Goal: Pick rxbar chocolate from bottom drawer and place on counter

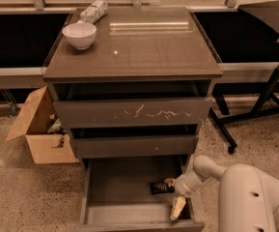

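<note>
Rxbar chocolate [159, 187] lies flat on the floor of the bottom drawer [122, 185], toward the right side and about midway from front to back. That drawer is pulled out below the other two. My gripper [174, 195] is down inside it, right of the bar, with the arm [202, 170] coming in over the drawer's right wall. The two fingers are spread wide. The far one [170, 181] sits just beside the bar's right end; I cannot tell whether it touches. The near one [177, 208] hangs close to the drawer's front wall. Nothing is gripped between them.

Directly above the bar, the middle drawer [134, 146] and the scratched drawer front [134, 113] overhang the back part of the open drawer.

The counter [148, 50] has a white bowl [79, 35] at its far left corner and a white-and-grey packet [93, 11] lying just behind the bowl. The middle and right of the top are bare glossy surface.

An open cardboard box [38, 128] stands on the floor left of the cabinet. A black stand [267, 98] stands to its right. The robot's pale body [255, 199] fills my lower right corner.
</note>
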You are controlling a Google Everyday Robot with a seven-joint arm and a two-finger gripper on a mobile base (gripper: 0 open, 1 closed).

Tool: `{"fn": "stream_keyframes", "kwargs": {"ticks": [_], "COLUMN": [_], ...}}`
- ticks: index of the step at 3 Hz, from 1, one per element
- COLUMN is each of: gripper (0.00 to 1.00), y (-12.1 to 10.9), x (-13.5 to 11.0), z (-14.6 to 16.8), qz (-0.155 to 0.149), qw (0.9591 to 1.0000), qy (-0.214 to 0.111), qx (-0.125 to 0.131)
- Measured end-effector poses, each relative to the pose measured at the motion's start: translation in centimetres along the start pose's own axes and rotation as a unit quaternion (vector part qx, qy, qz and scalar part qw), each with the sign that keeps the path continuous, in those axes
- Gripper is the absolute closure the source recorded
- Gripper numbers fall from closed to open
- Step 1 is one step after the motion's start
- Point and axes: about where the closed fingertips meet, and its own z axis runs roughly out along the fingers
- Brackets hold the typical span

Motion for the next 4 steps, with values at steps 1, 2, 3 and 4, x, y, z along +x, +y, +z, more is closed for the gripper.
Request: {"fn": "stream_keyframes", "kwargs": {"ticks": [1, 2, 3, 4], "gripper": [0.00, 0.00, 0.00, 0.00], "y": [-1.6, -3.3, -5.2, -6.7], "x": [-0.1, -0.2, 0.1, 0.6], "z": [0.5, 0.9, 1.9, 3.3], "qz": [-0.020, -0.027, -0.015, 0.001], "qw": [0.9994, 0.9988, 0.9989, 0.9990], "qy": [-0.028, -0.040, -0.043, -0.043], "qx": [0.001, 0.007, 0.012, 0.011]}}
